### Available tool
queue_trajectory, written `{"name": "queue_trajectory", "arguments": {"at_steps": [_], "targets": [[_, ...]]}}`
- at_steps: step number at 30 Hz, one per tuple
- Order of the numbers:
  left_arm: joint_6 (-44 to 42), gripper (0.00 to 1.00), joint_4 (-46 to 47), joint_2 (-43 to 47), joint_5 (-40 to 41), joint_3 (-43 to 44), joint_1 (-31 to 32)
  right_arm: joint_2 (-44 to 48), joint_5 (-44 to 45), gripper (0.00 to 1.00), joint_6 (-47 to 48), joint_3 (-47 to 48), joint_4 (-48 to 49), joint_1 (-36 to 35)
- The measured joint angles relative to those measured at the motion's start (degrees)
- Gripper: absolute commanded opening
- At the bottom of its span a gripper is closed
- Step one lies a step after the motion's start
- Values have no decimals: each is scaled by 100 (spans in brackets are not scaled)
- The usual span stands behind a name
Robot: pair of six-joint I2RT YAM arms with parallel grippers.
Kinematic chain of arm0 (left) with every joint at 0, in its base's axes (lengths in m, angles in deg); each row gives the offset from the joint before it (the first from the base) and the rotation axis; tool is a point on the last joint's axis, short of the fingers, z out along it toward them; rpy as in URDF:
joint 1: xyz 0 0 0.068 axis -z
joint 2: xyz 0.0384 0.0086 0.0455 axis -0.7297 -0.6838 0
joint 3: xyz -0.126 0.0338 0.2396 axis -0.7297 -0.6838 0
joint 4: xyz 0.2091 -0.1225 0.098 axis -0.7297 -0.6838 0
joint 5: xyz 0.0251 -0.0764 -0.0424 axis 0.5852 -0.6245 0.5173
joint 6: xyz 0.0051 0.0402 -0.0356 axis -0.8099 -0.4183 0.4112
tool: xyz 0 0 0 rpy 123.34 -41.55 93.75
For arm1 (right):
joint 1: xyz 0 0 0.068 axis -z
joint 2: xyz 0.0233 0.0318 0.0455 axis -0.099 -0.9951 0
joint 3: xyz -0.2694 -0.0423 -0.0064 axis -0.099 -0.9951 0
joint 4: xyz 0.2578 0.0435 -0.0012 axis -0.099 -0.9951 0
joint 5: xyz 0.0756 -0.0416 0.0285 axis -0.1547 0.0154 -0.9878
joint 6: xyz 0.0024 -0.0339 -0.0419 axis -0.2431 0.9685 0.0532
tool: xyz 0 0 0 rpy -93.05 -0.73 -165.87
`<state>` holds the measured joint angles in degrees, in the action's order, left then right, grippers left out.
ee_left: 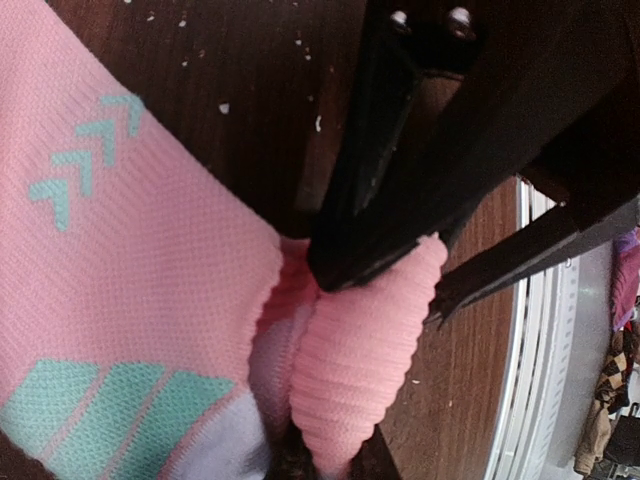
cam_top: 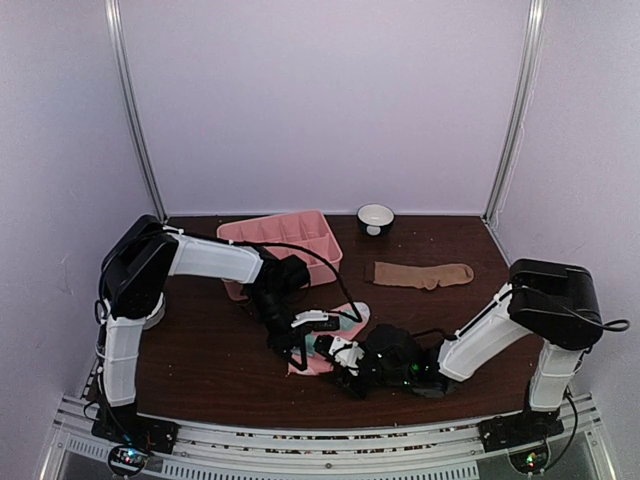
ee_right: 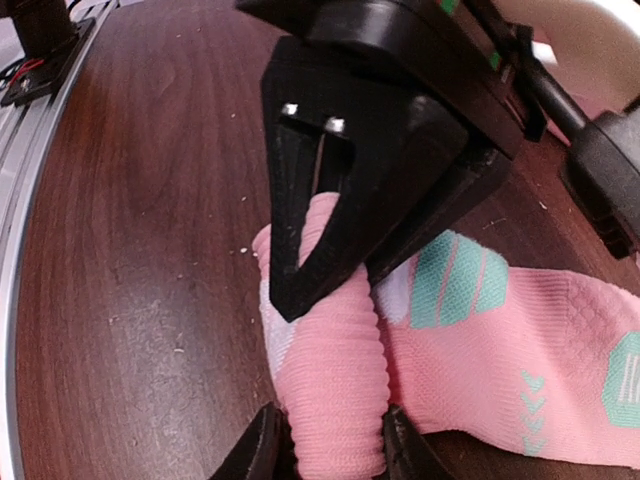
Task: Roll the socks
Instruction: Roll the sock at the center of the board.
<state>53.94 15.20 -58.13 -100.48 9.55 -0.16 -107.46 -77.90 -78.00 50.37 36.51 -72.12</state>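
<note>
**A:** Start on the left. What have we got?

**B:** A pink tray (cam_top: 270, 222) sits at the back of the table (cam_top: 200, 360). In front of it the left gripper (ee_left: 385, 295) is clamped tight on the pink sock (ee_left: 150, 250), pinching one end of its rolled cuff (ee_right: 335, 380).

**A:** And where's that sock lying?

**B:** Near the front edge, about centre. Its flat part with the teal marks is spread on the wood, and the ribbed roll is bunched at one end, right between the two grippers.

**A:** The right one?

**B:** The right gripper (ee_right: 335, 452) meets the same roll from the other side. Its fingers (ee_right: 262, 450) are closing on both flanks, but it isn't grasping the roll yet.

**A:** Further right?

**B:** The tan sock (cam_top: 420, 275) lies flat towards the back, well apart from both grippers.
</note>
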Motion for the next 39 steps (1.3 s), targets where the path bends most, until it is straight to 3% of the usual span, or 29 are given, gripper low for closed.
{"name": "queue_trajectory", "arguments": {"at_steps": [3, 12, 14, 18, 25, 26, 28, 33, 39], "targets": [[0, 0, 9, 4, 0, -7, 0, -42, -48, 24, 35, 76, -28, 42], [0, 0, 11, 7, 2, -9, 0, -103, -162, 29, -98, 160, -92, 55], [0, 3, 11, 7, 2, -9, 0, -122, -184, 21, -162, 160, -63, 57], [13, 18, 9, 7, 26, -9, 0, -127, -236, 0, -361, 162, -39, 61], [87, 44, 378, 382, 341, -363, 79, -125, -334, 0, -979, 90, 70, 72], [90, 68, 501, 501, 424, -479, 107, -125, -378, 0, -1088, 79, 87, 92], [46, 76, 743, 785, 656, -748, 144, -125, -503, 0, -1384, 52, 105, 181], [-212, 76, 1412, 1867, 1449, -1764, 61, -13, -1097, 0, -2173, -46, -48, 450], [-850, 71, 1897, 3119, 1513, -2459, 203, -9, -1506, 0, -2688, -11, -267, 568]]}}
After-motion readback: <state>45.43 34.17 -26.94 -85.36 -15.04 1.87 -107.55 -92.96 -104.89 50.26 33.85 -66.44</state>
